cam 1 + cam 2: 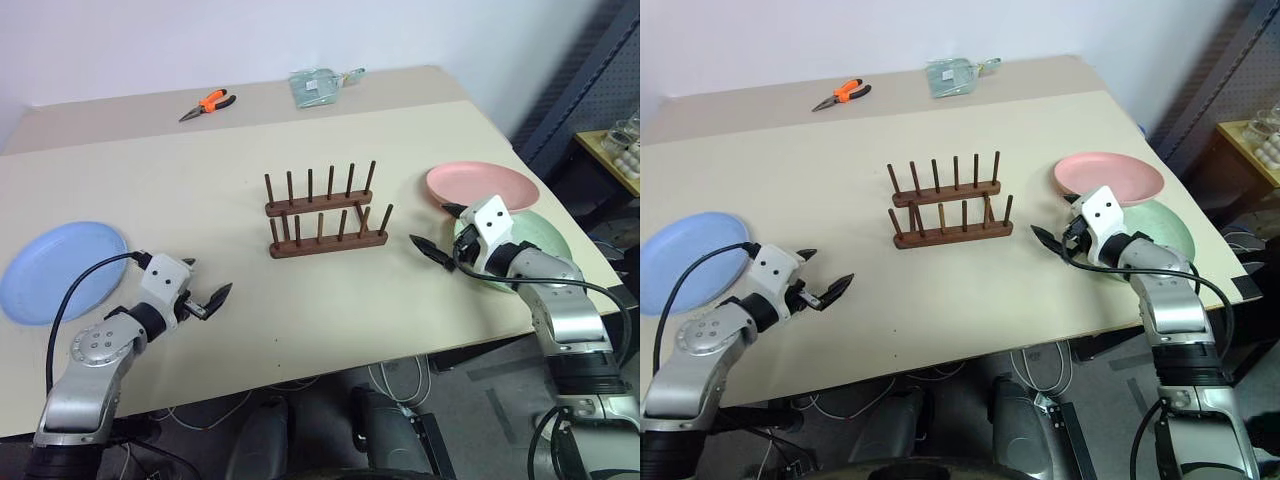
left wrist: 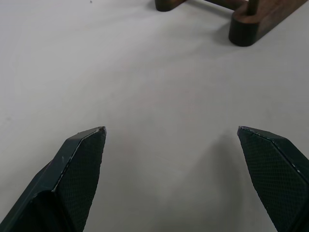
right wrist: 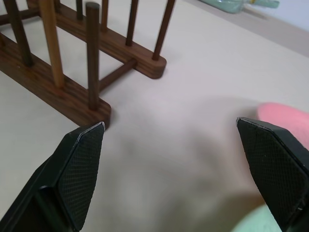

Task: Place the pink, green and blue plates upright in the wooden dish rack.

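The wooden dish rack [image 1: 325, 215] stands empty in the middle of the tabletop [image 1: 200, 190], so none of the three plates has been placed and the whole task appears to be left.

Nearest the robot, the left gripper [image 1: 205, 293] hovers low over bare tabletop with its fingers spread wide and nothing between them, pointing toward the rack. The blue plate [image 1: 60, 270] lies flat just beside that arm, at the tabletop's left edge.

On the right, the right gripper [image 1: 436, 232] is likewise released and empty, aimed at the rack's near end. The green plate [image 1: 545, 240] lies flat under that wrist, and the pink plate [image 1: 480, 185] lies flat just beyond, overlapping it.
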Robot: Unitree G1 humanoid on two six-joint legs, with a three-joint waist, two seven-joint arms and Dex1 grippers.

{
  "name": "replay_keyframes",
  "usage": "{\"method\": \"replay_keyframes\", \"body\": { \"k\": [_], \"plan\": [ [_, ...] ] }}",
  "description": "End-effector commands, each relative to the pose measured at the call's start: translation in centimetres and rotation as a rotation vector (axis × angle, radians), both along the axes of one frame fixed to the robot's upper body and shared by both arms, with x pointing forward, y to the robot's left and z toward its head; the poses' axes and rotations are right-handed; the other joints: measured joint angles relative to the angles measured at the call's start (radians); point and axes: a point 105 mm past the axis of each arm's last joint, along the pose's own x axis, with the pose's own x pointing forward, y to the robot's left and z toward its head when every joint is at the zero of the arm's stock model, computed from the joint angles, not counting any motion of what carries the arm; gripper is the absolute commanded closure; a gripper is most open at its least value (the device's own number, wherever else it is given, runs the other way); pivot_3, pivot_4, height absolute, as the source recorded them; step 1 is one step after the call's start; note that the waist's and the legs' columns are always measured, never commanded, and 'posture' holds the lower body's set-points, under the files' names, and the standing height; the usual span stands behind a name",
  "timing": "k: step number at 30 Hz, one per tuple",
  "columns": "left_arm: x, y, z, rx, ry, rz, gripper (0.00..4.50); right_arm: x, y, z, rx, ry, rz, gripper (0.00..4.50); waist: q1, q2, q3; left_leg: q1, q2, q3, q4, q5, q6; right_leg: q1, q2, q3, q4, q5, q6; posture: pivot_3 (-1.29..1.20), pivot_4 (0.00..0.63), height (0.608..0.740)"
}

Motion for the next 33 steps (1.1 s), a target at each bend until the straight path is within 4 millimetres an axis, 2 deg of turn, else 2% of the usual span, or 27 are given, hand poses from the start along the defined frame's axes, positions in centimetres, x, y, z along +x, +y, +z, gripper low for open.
{"method": "replay_keyframes", "body": {
  "k": [1,5,8,12,15,19,23,24,25,26,27,31,33],
  "plan": [
    [0.2,-0.5,0.3,0.006,-0.033,-0.019,0.00,0.2,1.0,1.7,-0.005,-0.061,0.028,0.03,0.000,0.000,0.000,0.000,0.000,0.000,0.000,0.000,0.000,0.000,0.000,0.000,0.000,0.000,0.000,0.00,0.150,0.739],
    [0.4,-0.8,0.2,-0.005,-0.035,-0.042,0.00,0.1,1.2,1.4,-0.002,-0.020,0.052,0.03,0.001,0.000,0.000,0.000,0.000,0.000,0.000,0.000,0.000,0.000,0.000,0.000,0.000,0.000,0.000,0.00,0.150,0.739],
    [0.6,-2.0,-0.2,-0.027,0.003,-0.138,0.00,-0.1,1.7,1.4,-0.005,-0.015,0.074,0.03,0.002,0.000,0.000,0.000,0.000,0.000,0.000,0.000,0.000,0.000,0.000,0.000,0.000,0.000,0.000,0.00,0.150,0.739],
    [2.6,-4.6,-1.2,-0.005,0.087,-0.333,0.00,-0.3,2.2,1.8,-0.011,-0.047,0.056,0.03,0.008,0.000,0.000,0.000,-0.001,0.000,0.001,0.000,0.000,0.001,0.000,0.000,0.000,0.000,0.000,0.00,0.150,0.739],
    [4.7,-6.0,-1.4,-0.011,0.115,-0.406,0.00,-0.6,2.0,1.8,-0.024,-0.065,0.027,0.03,0.006,0.000,0.000,0.000,-0.005,0.000,0.001,0.000,0.000,0.001,-0.001,0.000,0.000,0.000,0.000,0.00,0.150,0.739],
    [6.3,-8.4,-2.5,0.006,0.190,-0.541,0.00,-1.5,1.0,1.7,-0.031,-0.078,-0.031,0.03,0.011,0.001,-0.001,0.000,-0.007,-0.001,0.001,0.000,0.000,0.002,-0.002,0.000,0.000,0.002,0.004,0.00,0.150,0.739],
    [7.7,-9.5,-3.2,0.054,0.208,-0.590,0.00,-2.6,-0.1,1.5,-0.038,-0.072,-0.074,0.03,0.020,0.002,-0.002,0.000,-0.007,-0.001,0.002,0.000,0.000,0.003,-0.003,0.000,0.000,0.002,0.004,0.00,0.150,0.739],
    [7.9,-9.6,-3.2,0.061,0.206,-0.594,0.53,-2.8,-0.2,1.5,-0.041,-0.071,-0.079,0.00,0.022,0.002,-0.002,0.001,-0.007,-0.001,0.002,0.000,0.000,0.003,-0.003,0.000,0.000,0.002,0.004,0.00,0.150,0.739],
    [8.1,-9.9,-3.1,0.055,0.199,-0.605,0.76,-3.2,-0.5,1.3,-0.044,-0.066,-0.092,0.00,0.023,0.002,-0.002,0.001,-0.007,-0.001,0.002,0.000,0.000,0.003,-0.003,0.000,0.000,0.001,0.004,0.00,0.150,0.739],
    [8.1,-10.0,-3.0,0.049,0.194,-0.615,1.20,-3.5,-0.5,1.1,-0.045,-0.062,-0.100,0.00,0.026,0.002,-0.003,0.001,-0.007,-0.001,0.002,0.000,0.000,0.004,-0.003,0.000,0.000,0.001,0.004,0.00,0.150,0.739],
    [8.1,-10.1,-2.9,0.044,0.189,-0.629,1.80,-3.7,-0.6,0.8,-0.048,-0.055,-0.108,0.00,0.025,0.002,-0.003,0.001,-0.007,-0.001,0.003,0.000,0.000,0.004,-0.003,0.000,0.000,0.001,0.003,0.00,0.150,0.739],
    [6.9,-10.9,-2.7,0.010,0.180,-0.717,3.66,-3.9,-0.6,0.4,-0.063,-0.048,-0.113,0.00,0.022,0.002,-0.003,0.002,-0.007,-0.001,0.003,0.000,0.000,0.004,-0.003,0.000,0.000,0.000,0.001,0.00,0.150,0.739],
    [6.3,-10.9,-2.6,0.017,0.164,-0.745,3.72,-3.8,-0.7,0.4,-0.069,-0.049,-0.118,0.00,0.016,0.002,-0.003,0.003,-0.007,-0.001,0.002,0.000,0.001,0.004,-0.002,0.000,0.001,0.000,0.001,0.00,0.150,0.739]
  ]
}}
